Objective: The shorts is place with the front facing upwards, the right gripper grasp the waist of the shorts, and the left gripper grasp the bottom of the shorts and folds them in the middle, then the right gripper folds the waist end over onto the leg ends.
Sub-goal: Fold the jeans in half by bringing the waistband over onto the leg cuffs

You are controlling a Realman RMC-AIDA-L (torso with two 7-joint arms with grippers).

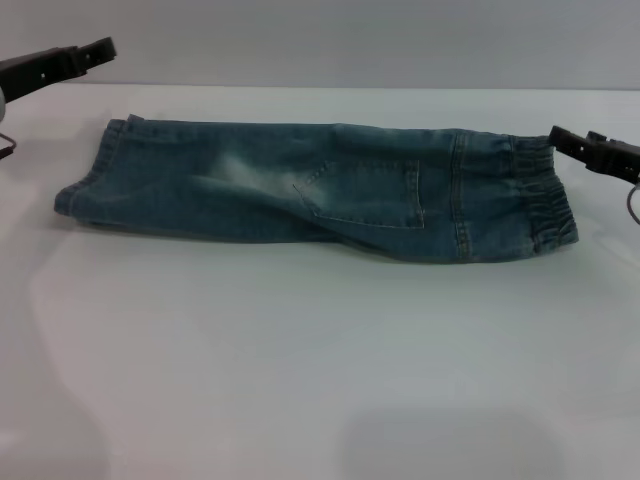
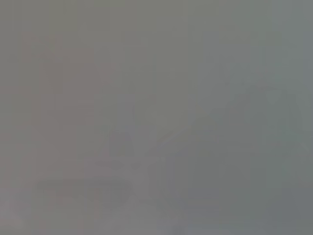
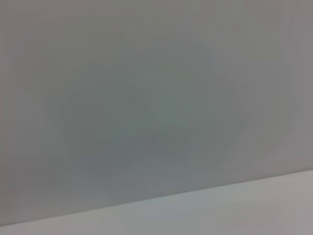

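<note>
Right tool [image 1: 598, 150] hovered beside the elastic waist [image 1: 545, 205] of the soft, limp denim shorts [image 1: 310, 190], best pinched there; its fingers' spacing could not be told.

Faded blue denim on white

The shorts [image 1: 320, 195] are washed blue with a paler patch; the table [image 1: 320, 380] is plain white, both grippers' tips black.

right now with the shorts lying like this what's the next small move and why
Probably bring the right gripper down onto the elastic waist to grasp it. The denim shorts already lie folded lengthwise into a narrow strip on the white table, waist on the robot's right, leg ends on its left. Both grippers hang clear; the left gripper is at the far left.
</note>
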